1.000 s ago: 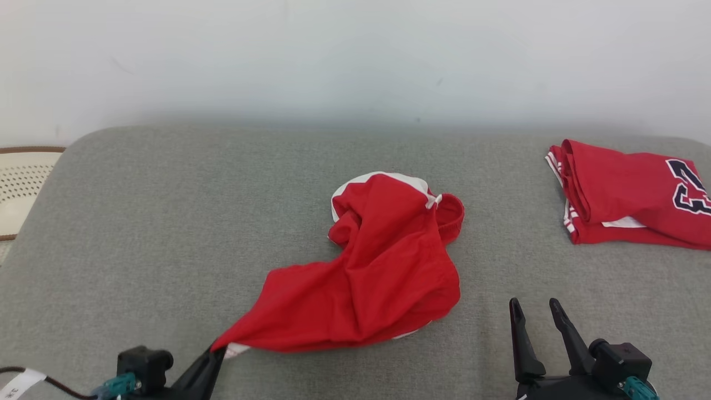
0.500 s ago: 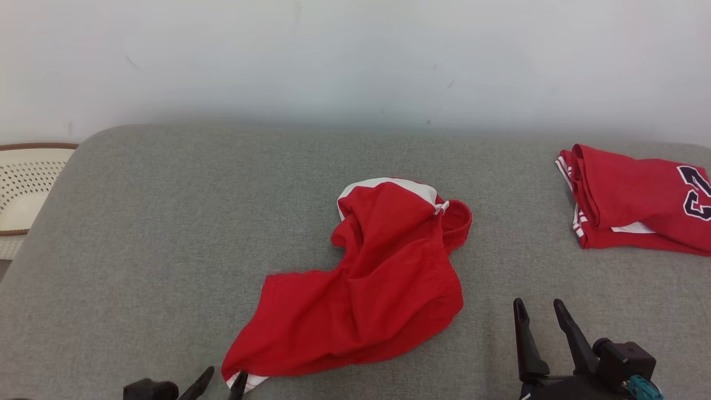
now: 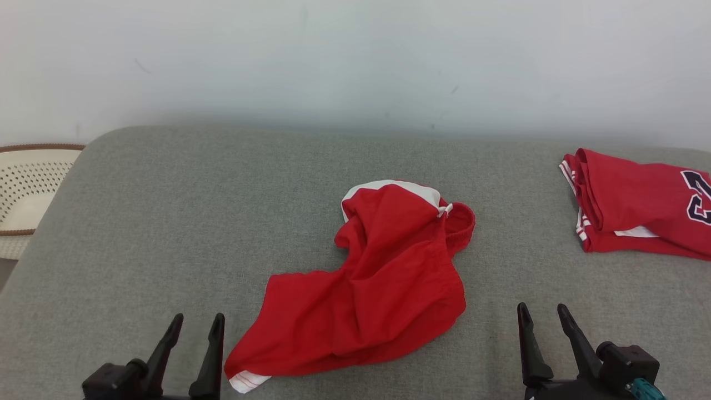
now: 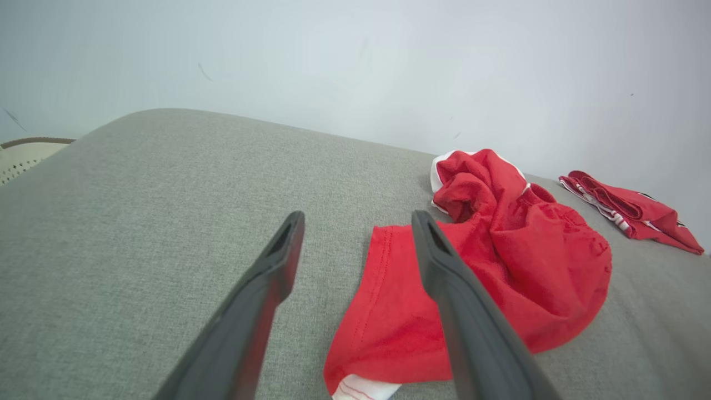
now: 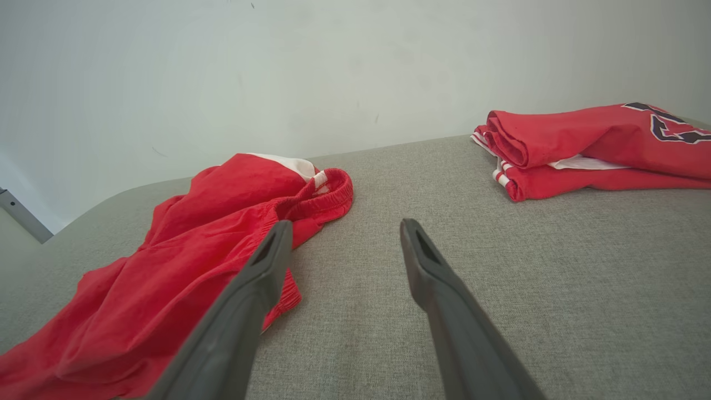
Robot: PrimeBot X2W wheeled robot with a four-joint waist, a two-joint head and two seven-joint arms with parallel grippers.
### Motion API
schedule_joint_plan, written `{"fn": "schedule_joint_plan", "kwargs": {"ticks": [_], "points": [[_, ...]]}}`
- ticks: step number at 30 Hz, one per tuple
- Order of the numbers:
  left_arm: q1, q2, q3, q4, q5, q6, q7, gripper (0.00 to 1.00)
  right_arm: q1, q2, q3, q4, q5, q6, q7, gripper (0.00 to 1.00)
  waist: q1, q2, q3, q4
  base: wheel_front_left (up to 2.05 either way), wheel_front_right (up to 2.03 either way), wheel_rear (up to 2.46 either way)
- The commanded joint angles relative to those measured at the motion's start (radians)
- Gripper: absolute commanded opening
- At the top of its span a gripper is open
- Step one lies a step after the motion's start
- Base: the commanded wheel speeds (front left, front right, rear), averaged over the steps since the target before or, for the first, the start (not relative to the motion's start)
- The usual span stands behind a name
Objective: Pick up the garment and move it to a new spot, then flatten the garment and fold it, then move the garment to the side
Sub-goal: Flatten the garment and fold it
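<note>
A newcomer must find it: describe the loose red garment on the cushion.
Start at the grey cushion by the white wall. At its middle lie crumpled red shorts with white trim. Unlike the folded red jersey at its right edge, they bear no number.

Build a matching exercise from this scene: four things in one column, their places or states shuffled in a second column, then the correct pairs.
Column one
1. plain red garment
2. numbered red garment
3. cream perforated basket
4. left gripper

Column two
A. open and empty, just left of a white-striped corner of cloth
B. folded, at the far right of the grey surface
C. beyond the grey surface's left edge
D. crumpled, in the middle of the grey surface

Pairs: 1-D, 2-B, 3-C, 4-A
</note>
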Motion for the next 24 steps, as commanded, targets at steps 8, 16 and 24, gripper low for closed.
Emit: {"fn": "schedule_joint_plan", "kwargs": {"ticks": [8,16,24], "points": [[0.083,-0.083,0.165,-0.037,0.170,-0.027,-0.006,1.00,0.000,-0.001,0.020,0.011,0.010,0.000,0.031,1.00,0.0001,0.0000,-0.002,-0.002,0.00,0.00,0.00],[0.113,-0.143,0.261,-0.004,0.242,-0.078,-0.006,1.00,-0.031,-0.002,0.077,0.046,0.005,0.000,0.093,1.00,0.0001,0.0000,-0.011,0.011,0.00,0.00,0.00],[0.115,-0.200,0.312,0.022,0.286,-0.124,-0.006,1.00,-0.138,-0.062,0.150,0.141,0.044,0.000,0.151,1.00,0.0001,0.0000,-0.013,0.052,0.00,0.00,0.00]]}}
